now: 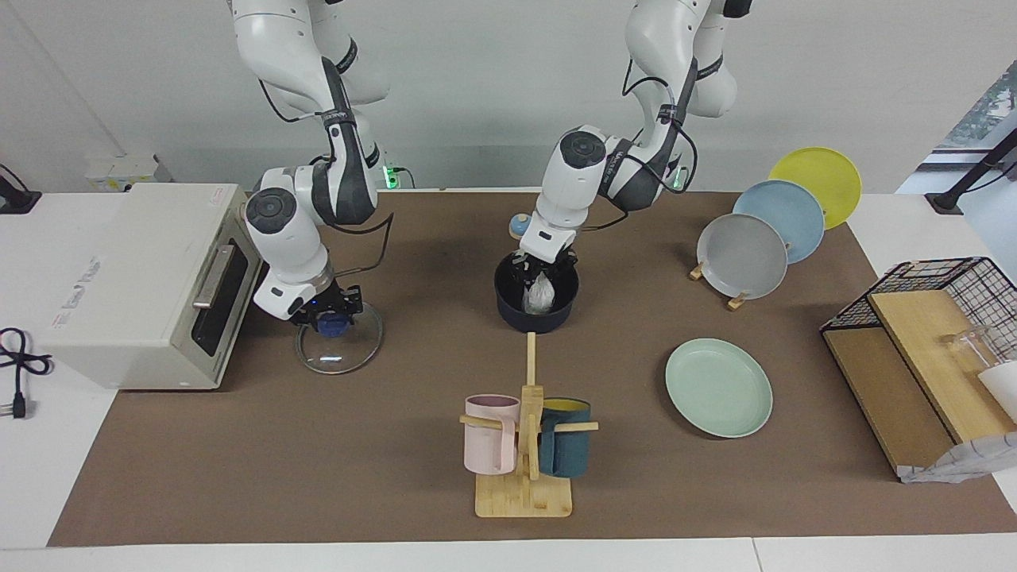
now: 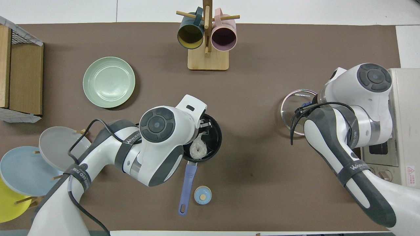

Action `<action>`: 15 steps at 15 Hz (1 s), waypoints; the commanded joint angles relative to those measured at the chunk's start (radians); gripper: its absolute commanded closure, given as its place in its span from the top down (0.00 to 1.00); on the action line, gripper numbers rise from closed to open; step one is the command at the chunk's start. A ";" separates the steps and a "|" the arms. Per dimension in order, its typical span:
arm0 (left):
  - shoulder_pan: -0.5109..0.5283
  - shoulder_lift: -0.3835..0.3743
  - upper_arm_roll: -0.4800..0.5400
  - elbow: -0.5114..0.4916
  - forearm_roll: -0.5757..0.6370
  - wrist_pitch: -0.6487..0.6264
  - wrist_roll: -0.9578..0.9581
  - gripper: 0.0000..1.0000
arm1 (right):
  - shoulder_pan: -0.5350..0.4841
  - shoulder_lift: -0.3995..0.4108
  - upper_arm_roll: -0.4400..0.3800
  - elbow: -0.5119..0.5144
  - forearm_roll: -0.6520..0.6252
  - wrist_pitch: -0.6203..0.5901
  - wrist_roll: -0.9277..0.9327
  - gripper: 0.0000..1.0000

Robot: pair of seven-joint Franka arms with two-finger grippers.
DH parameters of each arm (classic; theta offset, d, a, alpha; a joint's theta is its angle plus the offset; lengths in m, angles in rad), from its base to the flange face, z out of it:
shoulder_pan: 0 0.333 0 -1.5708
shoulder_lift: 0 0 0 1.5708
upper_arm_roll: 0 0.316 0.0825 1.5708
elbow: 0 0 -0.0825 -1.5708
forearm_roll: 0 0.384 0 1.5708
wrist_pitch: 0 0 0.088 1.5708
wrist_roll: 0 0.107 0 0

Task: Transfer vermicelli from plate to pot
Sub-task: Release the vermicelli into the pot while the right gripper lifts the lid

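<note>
Whitish vermicelli sits inside the dark pot at mid-bench. Left gripper reaches into the pot, opening over the noodle bundle. Green plate lies bare, farther from the robots, toward the left arm's end. Right gripper rests on the glass lid by the toaster oven; grip state unreadable.

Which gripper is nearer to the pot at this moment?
Left. The left gripper is down inside the pot, at the vermicelli. The right gripper is at the glass lid near the toaster oven.
</note>
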 commanded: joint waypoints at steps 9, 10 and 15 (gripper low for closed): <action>0.420 -0.118 0.005 0.342 0.044 -0.564 0.427 1.00 | 0.289 0.039 0.003 0.348 0.015 -0.321 0.385 0.57; 0.438 -0.124 0.005 0.342 0.045 -0.581 0.462 1.00 | 0.327 0.039 0.003 0.353 0.017 -0.315 0.445 0.57; 0.437 -0.176 0.002 0.266 0.102 -0.600 0.489 1.00 | 0.468 0.049 0.003 0.342 0.040 -0.239 0.680 0.54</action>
